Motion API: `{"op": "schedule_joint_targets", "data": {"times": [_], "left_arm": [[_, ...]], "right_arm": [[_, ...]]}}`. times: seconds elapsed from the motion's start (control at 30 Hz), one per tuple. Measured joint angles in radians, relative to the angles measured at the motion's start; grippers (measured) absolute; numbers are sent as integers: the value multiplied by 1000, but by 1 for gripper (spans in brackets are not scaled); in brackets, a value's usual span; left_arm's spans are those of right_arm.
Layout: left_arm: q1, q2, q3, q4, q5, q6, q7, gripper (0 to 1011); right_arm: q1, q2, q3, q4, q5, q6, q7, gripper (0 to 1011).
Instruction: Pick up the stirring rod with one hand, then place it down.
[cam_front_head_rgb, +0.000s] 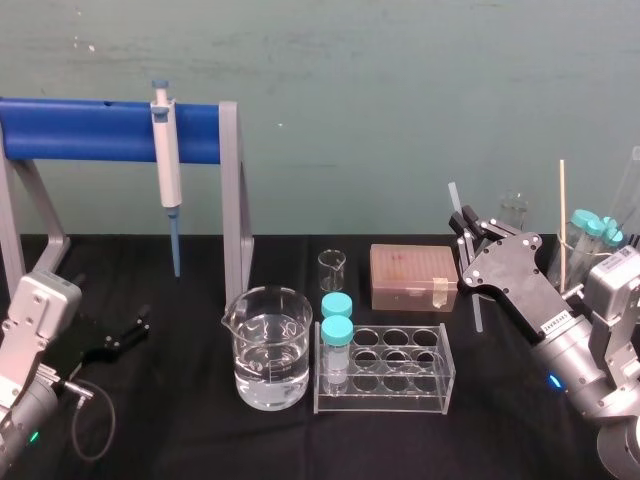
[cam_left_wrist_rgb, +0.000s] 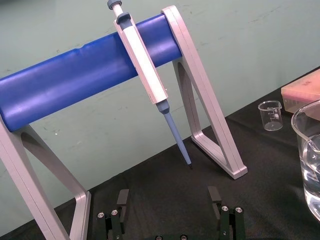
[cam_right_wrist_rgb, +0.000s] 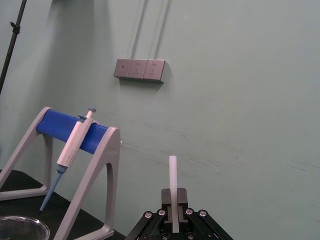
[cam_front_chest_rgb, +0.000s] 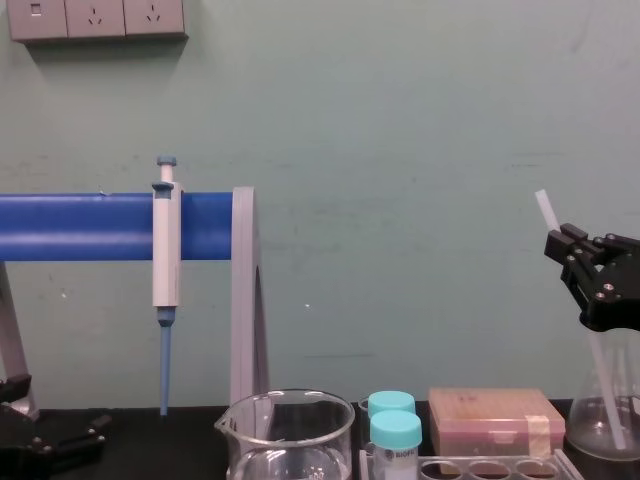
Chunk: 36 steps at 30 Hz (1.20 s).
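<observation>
My right gripper (cam_front_head_rgb: 467, 228) is shut on the stirring rod (cam_front_head_rgb: 478, 308), a thin translucent white rod held well above the black table at the right, slightly tilted. The rod's top end sticks out above the fingers and its longer part hangs down below them. From the chest view, the rod (cam_front_chest_rgb: 544, 208) passes through the right gripper (cam_front_chest_rgb: 570, 248) and runs down in front of a glass flask (cam_front_chest_rgb: 612, 425). The right wrist view has the rod (cam_right_wrist_rgb: 173, 175) clamped between the pads of the right gripper (cam_right_wrist_rgb: 174, 199). My left gripper (cam_front_head_rgb: 128, 331) rests open on the table at the far left.
A beaker of water (cam_front_head_rgb: 269, 346) and a clear tube rack (cam_front_head_rgb: 386, 372) with two teal-capped tubes (cam_front_head_rgb: 337, 322) stand at the centre. Behind them are a small beaker (cam_front_head_rgb: 332, 270) and a pink tip box (cam_front_head_rgb: 412, 277). A pipette (cam_front_head_rgb: 166, 150) hangs on the blue stand (cam_front_head_rgb: 90, 130).
</observation>
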Motion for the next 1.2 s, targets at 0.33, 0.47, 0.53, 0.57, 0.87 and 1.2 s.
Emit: {"op": "schedule_joint_targets", "data": {"times": [0.33,0.47,0.53,0.57,0.87,1.2], "left_arm": [[0,0,0,0,0,0,0,1000],[0,0,0,0,0,0,0,1000],[0,0,0,0,0,0,0,1000],[0,0,0,0,0,0,0,1000],[0,0,0,0,0,0,0,1000],[0,0,0,0,0,0,0,1000]], "right_arm": [[0,0,0,0,1,-1,1,60],[0,0,0,0,1,-1,1,60],[0,0,0,0,1,-1,1,60],[0,0,0,0,1,-1,1,60],[0,0,0,0,1,-1,1,60],[0,0,0,0,1,-1,1,60]]}}
